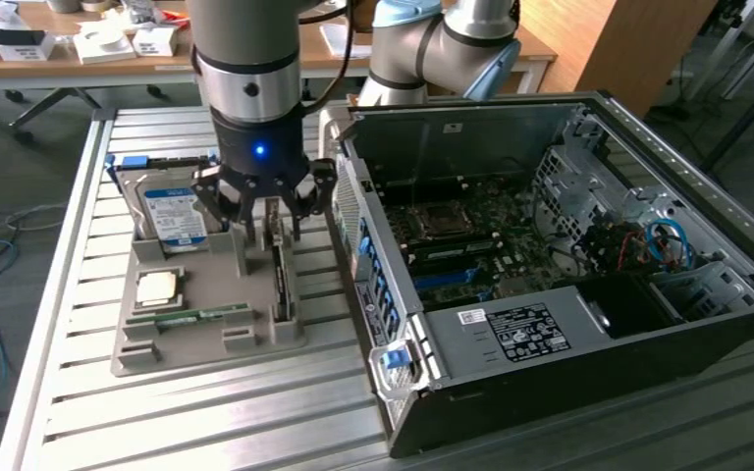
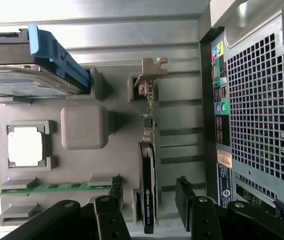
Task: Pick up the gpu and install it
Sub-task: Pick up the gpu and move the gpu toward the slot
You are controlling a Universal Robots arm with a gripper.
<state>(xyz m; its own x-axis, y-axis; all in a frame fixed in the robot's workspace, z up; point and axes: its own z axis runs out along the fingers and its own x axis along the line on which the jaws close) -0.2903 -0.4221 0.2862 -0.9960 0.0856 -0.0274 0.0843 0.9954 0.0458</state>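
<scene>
Across the lower half of the exterior view, from 4 round to 9 o'clock, spreads a slatted metal table (image 1: 154, 412). On it, at 3 o'clock from the middle, an open computer case (image 1: 587, 392) lies with its motherboard facing up. The arm (image 1: 252, 59) comes down from 12 o'clock, just beside the case at its 9 o'clock.

Below the arm sits a grey holder tray (image 1: 207, 348). At the tray's 11 o'clock corner a blue-labelled hard drive (image 1: 170, 211) stands upright. The gpu (image 1: 279, 280) stands on edge in a slot along the tray's 3 o'clock side (the side nearest the case), with its pale metal bracket at the 12 o'clock end. A square processor (image 1: 158, 287) rests at the tray's 9 o'clock. A green memory stick (image 1: 193, 317) lies at the processor's 5 o'clock.

The gripper (image 1: 268, 226) hangs over the bracket end of the gpu with its jaws spread wide. In the wrist view its dark fingers (image 2: 112, 192) straddle the card, one on each face. A gap shows on both sides, so neither finger touches the card. Nothing is held.
</scene>
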